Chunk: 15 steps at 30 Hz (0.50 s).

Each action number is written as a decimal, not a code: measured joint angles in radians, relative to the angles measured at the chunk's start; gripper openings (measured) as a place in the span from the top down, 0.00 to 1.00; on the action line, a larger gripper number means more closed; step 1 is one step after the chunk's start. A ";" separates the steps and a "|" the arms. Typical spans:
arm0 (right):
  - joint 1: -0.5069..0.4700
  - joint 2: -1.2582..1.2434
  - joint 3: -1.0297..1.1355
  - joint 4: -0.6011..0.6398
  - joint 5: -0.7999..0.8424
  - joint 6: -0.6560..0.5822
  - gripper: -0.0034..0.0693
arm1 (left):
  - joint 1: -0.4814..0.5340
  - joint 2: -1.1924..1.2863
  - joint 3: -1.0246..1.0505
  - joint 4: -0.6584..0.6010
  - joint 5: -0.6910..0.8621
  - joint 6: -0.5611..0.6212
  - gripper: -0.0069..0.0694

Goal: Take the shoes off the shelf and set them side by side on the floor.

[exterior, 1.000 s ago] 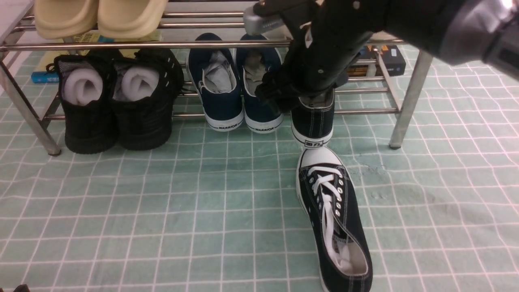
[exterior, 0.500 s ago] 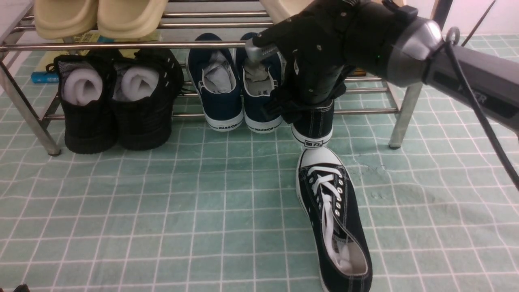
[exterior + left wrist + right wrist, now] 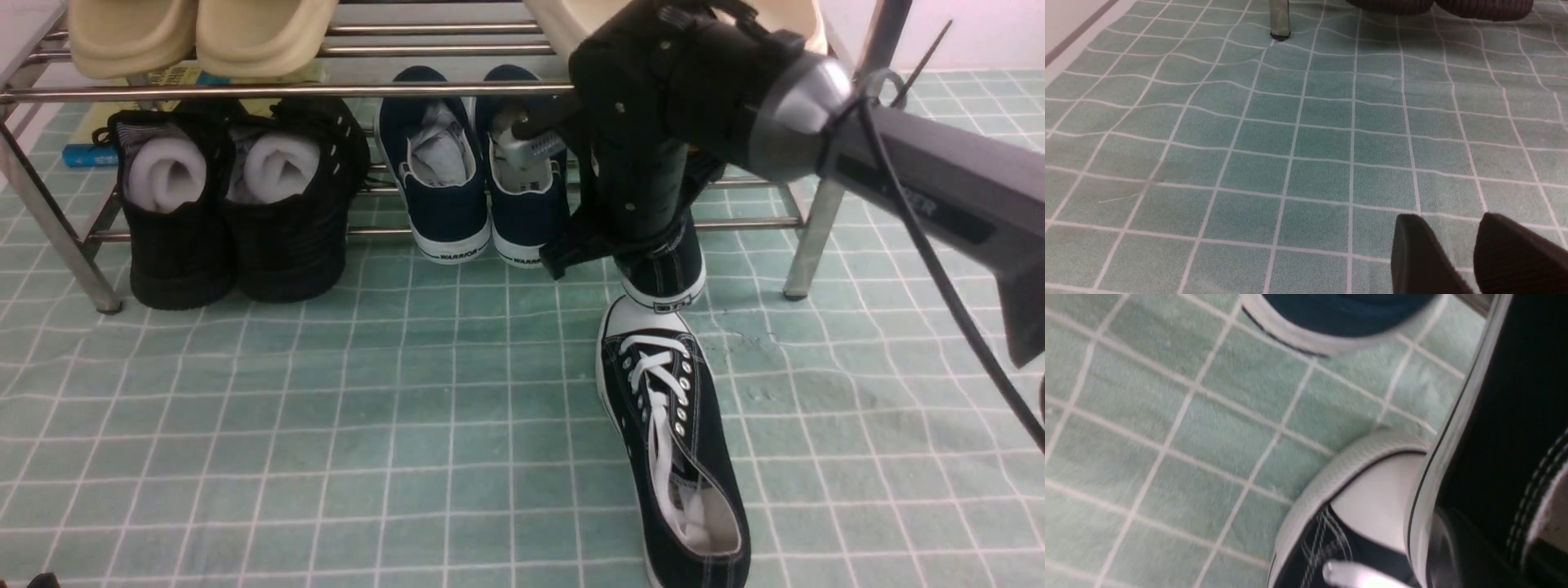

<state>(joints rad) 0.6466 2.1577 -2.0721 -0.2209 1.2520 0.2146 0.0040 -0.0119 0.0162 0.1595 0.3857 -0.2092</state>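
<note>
In front of the shelf's (image 3: 245, 90) left leg the left gripper (image 3: 1453, 228) hangs over the floor (image 3: 326, 408), its fingers apart and empty. Before the shelf's right end one black shoe (image 3: 678, 441) lies on the floor, toe shelfward. At the shelf's front edge the right gripper (image 3: 620, 245) is clamped on the second shoe (image 3: 665, 273)

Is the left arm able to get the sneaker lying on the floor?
Probably yes. Only bare floor shows by the left gripper, and the lying sneaker is uncovered at its heel; the right gripper holds the other sneaker by its heel.
</note>
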 joint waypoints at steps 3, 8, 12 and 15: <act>0.000 -0.036 -0.062 0.022 0.015 -0.001 0.94 | 0.000 0.000 0.000 0.000 0.000 0.000 0.59; 0.000 -0.131 -0.079 0.221 0.016 -0.006 0.93 | 0.000 0.000 0.000 0.000 0.000 0.000 0.59; 0.001 -0.189 -0.072 0.345 0.016 0.008 0.93 | 0.000 0.000 0.000 0.000 0.000 0.000 0.59; 0.005 -0.252 -0.010 0.432 0.016 0.008 0.93 | 0.000 0.000 0.000 0.000 0.000 0.000 0.59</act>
<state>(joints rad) 0.6515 1.9061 -2.0824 0.2111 1.2675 0.2229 0.0040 -0.0119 0.0162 0.1595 0.3857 -0.2092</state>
